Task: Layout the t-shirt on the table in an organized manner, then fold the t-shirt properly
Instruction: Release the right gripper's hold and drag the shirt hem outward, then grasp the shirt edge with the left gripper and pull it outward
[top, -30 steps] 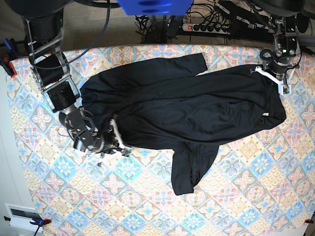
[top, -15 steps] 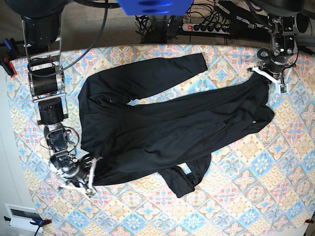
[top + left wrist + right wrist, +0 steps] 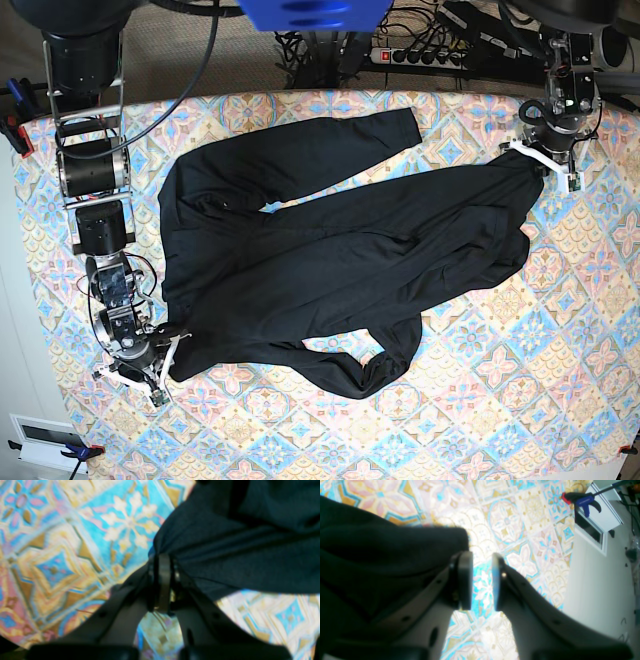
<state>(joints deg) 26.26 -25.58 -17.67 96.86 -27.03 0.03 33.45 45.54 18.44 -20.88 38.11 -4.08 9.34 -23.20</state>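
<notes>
The t-shirt (image 3: 330,260) is now stretched across the table (image 3: 560,390), a corner pinched shut in the left gripper (image 3: 162,562). The right gripper (image 3: 481,580) is parted, fabric released beside it. Flattening can follow.

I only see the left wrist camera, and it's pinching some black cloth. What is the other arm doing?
Observer: The right end effector is open with nothing between its fingers. The t-shirt lies just beside one finger.
Operator: Is the shirt all flat?
Observer: Not quite. In the base view it is spread across the table, but the near sleeve is bunched and folded over on itself.
Operator: Where's the other sleeve?
Observer: The far sleeve lies stretched out straight, running along the far edge of the table.
</notes>
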